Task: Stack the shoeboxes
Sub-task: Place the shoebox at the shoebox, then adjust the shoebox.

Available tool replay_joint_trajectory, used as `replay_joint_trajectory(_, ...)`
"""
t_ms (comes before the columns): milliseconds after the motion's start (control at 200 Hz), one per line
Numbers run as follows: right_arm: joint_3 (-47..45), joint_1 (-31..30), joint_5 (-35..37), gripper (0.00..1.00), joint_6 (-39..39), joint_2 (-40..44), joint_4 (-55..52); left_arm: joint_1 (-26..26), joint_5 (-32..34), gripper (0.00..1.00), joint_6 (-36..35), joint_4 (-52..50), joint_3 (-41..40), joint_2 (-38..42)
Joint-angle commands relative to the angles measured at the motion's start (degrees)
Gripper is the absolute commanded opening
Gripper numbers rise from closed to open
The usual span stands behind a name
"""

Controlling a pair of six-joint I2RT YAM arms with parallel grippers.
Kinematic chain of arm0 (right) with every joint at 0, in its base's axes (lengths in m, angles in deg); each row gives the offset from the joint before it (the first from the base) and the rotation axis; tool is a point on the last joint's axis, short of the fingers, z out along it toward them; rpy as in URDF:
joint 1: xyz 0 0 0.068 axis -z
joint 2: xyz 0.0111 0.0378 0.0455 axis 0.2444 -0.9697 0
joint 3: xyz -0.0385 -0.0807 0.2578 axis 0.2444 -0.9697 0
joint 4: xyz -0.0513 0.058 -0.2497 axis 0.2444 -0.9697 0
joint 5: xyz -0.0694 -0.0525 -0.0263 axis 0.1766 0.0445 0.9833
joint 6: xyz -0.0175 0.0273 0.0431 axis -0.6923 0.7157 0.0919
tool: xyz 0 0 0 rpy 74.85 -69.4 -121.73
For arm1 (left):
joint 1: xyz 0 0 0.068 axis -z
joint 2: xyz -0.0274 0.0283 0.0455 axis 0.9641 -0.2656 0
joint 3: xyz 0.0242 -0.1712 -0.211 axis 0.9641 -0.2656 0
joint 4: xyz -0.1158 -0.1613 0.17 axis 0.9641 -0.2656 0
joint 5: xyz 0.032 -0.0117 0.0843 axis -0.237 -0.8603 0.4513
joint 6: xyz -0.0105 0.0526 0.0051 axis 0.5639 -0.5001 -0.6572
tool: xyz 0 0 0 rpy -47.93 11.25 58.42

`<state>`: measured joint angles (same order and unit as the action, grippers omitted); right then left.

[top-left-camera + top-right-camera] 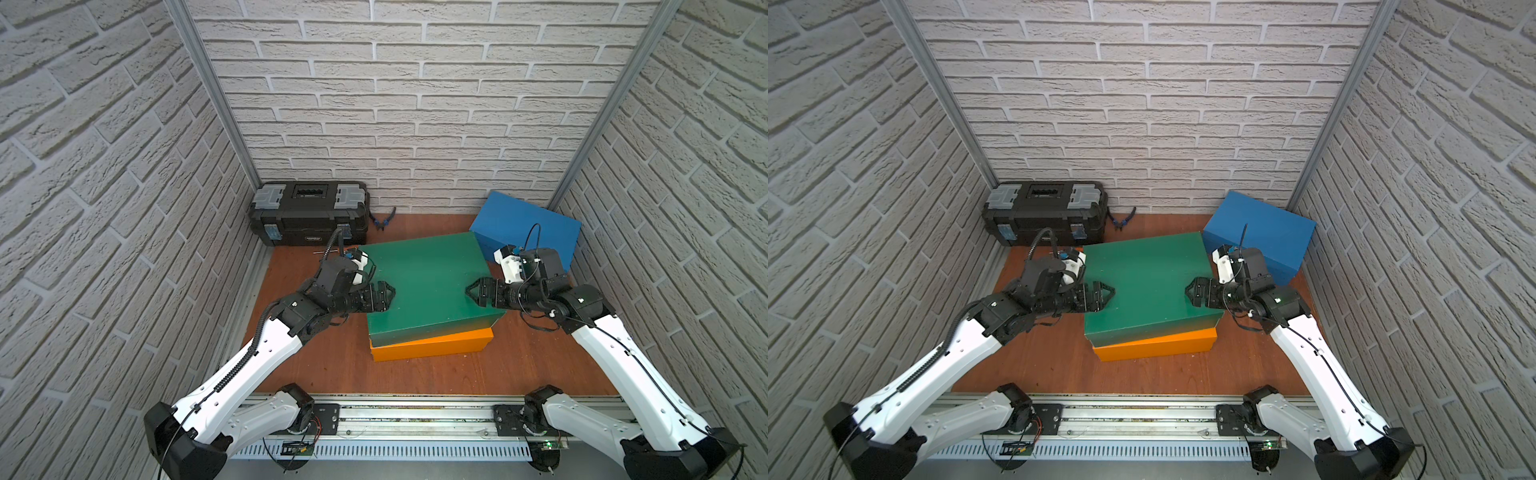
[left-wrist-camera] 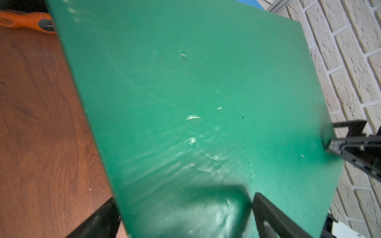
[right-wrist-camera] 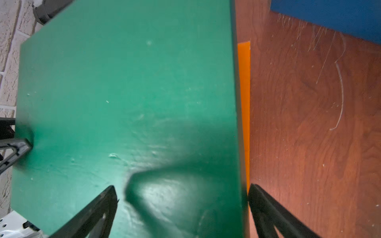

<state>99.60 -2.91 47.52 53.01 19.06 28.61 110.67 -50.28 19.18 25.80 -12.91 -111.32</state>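
Centrally on the wooden table [image 1: 415, 374], the green box [image 1: 424, 286] sat askew atop the orange box [image 1: 432, 345] — the blue box [image 1: 528, 224] stood apart near the back wall. The left gripper [image 1: 390, 296] and right gripper [image 1: 469, 291] hung over the green box's opposite ends — jaws spread wide.

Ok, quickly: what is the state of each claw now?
Left claw: open, at the green shoebox edge.
Right claw: open, at its opposite edge, holding nothing.
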Motion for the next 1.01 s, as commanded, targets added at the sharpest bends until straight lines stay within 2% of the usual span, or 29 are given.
replay_joint_trajectory(0, 2.65, -0.09, 3.57, 1.00, -3.38, 1.73, 0.38, -3.45, -1.99, 0.98, -3.34, -1.57, 0.83, 1.14)
replay_joint_trajectory(150, 3.36, 0.66, 2.95, 1.00, -4.93, 1.30, -0.46, -8.92, -4.69, 0.98, -5.99, -3.15, 1.76, 0.89)
replay_joint_trajectory(300, 3.38, 1.85, 1.43, 1.00, -5.63, -1.74, 1.35, -11.32, -6.75, 0.98, -8.58, -3.11, 3.55, -1.20)
replay_joint_trajectory(485, 3.14, 2.00, -4.91, 0.92, -4.57, -6.65, 3.43, -11.36, -8.70, 0.98, -8.86, -0.85, 4.64, -4.80)
replay_joint_trajectory(620, 1.07, 1.98, -8.48, 0.87, -2.30, -6.72, 4.35, -11.25, -9.37, 0.98, -8.80, 0.21, 4.81, -6.32)
replay_joint_trajectory(765, -3.35, 1.84, -8.16, 0.84, 1.32, -2.84, 7.02, -10.76, -10.49, 0.98, -8.78, 1.03, 4.99, -8.13)
replay_joint_trajectory(1000, -6.06, 1.84, -5.94, 0.82, 2.82, 1.06, 7.95, -9.21, -10.57, 0.98, -8.25, 2.61, 4.16, -8.91)
